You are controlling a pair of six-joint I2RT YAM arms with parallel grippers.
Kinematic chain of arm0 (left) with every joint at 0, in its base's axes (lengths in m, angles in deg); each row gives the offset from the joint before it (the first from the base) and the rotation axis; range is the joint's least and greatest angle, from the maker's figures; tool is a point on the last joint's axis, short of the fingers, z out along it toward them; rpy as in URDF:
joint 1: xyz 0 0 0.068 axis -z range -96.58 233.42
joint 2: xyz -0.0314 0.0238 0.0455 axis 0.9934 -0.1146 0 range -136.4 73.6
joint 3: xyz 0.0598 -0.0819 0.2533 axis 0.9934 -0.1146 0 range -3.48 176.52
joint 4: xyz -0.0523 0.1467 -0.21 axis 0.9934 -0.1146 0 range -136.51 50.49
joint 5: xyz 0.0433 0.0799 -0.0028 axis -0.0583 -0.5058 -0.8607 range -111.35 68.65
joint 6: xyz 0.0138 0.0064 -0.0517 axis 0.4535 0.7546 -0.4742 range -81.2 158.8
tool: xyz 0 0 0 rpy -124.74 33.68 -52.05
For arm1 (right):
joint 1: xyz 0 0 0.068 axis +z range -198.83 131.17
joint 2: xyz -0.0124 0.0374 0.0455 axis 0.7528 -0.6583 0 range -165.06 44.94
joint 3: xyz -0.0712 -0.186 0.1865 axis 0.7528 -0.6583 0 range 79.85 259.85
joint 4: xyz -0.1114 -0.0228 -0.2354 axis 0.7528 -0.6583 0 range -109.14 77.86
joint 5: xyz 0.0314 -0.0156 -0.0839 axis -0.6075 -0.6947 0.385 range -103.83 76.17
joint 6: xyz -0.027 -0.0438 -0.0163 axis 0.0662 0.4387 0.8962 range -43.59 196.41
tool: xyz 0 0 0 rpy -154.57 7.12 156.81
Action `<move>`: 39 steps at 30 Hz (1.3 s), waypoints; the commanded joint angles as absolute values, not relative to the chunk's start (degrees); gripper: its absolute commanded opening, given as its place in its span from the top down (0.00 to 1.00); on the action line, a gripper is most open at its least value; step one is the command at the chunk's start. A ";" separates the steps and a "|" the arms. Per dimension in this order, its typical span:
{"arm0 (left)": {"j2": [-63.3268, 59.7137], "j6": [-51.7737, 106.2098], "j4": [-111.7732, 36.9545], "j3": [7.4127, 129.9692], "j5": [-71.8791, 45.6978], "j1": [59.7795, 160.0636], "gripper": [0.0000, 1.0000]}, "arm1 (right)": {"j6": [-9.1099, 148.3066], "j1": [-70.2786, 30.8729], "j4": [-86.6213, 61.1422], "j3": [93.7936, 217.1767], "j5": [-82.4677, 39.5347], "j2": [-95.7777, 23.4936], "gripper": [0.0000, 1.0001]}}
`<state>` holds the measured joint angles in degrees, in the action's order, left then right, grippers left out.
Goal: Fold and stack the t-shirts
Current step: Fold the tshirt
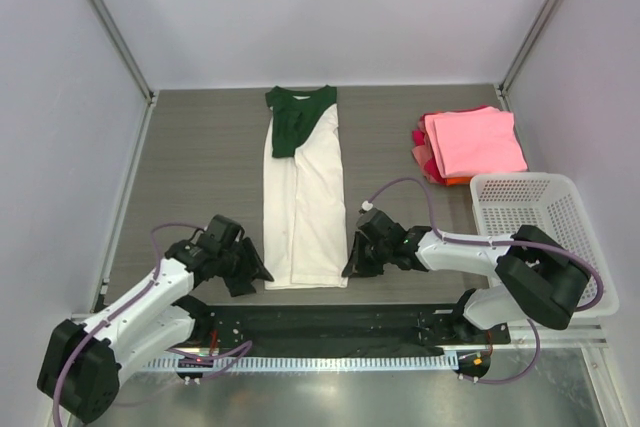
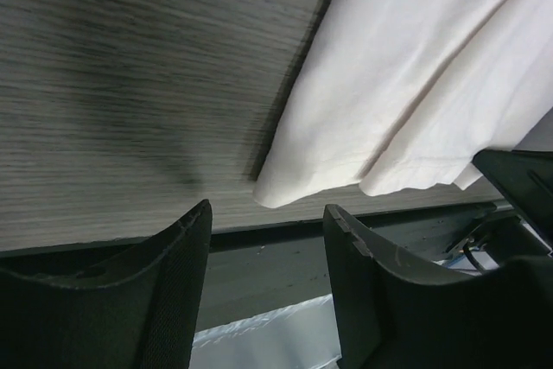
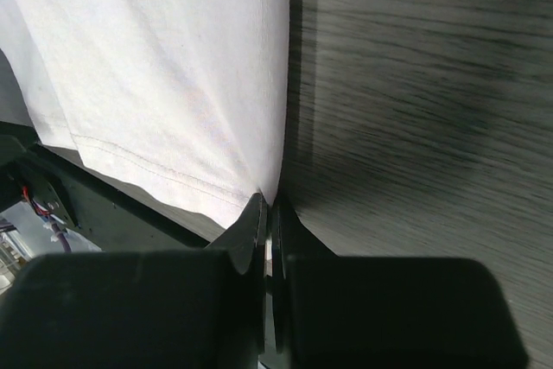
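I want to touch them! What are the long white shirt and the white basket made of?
The cream shirt looks like soft matte knit cloth: it creases and shows a stitched hem. The basket looks like hard plastic, probably: stiff white mesh walls.

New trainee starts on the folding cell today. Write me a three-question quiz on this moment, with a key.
1. True or false: the left gripper is shut on the cream-white shirt.
2. Where does the stack of folded shirts lie?
A: at the far right of the table, just beyond the white basket.
B: inside the basket.
C: on top of the cream-white shirt.
3. Complete: the right gripper is shut on the shirt's near ___ corner.

Key:
1. False. Its jaws stand apart with nothing between them, and the hem corner lies just ahead.
2. A.
3. Right.
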<state>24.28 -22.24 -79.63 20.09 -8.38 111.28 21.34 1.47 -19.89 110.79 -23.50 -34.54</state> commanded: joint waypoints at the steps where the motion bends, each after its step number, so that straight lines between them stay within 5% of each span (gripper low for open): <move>1: 23.51 -24.83 -77.32 18.06 -6.41 112.34 0.44 | 20.95 1.80 -21.55 110.52 -21.47 -34.16 0.99; 13: 16.38 -24.40 -65.35 17.79 -6.85 112.51 0.78 | 21.83 1.97 -22.34 110.00 -23.14 -32.76 0.99; 16: 16.03 -23.61 -65.09 17.88 -5.54 112.69 1.00 | 22.36 1.97 -23.22 110.08 -23.23 -31.62 0.99; 26: 21.40 -25.63 -68.33 24.28 1.33 114.54 1.00 | 27.80 1.27 -34.17 118.16 -20.88 -27.92 0.99; 39: -0.12 -21.31 -57.63 40.10 0.54 98.55 1.00 | 39.93 -14.02 -37.28 141.45 -21.21 -43.99 0.99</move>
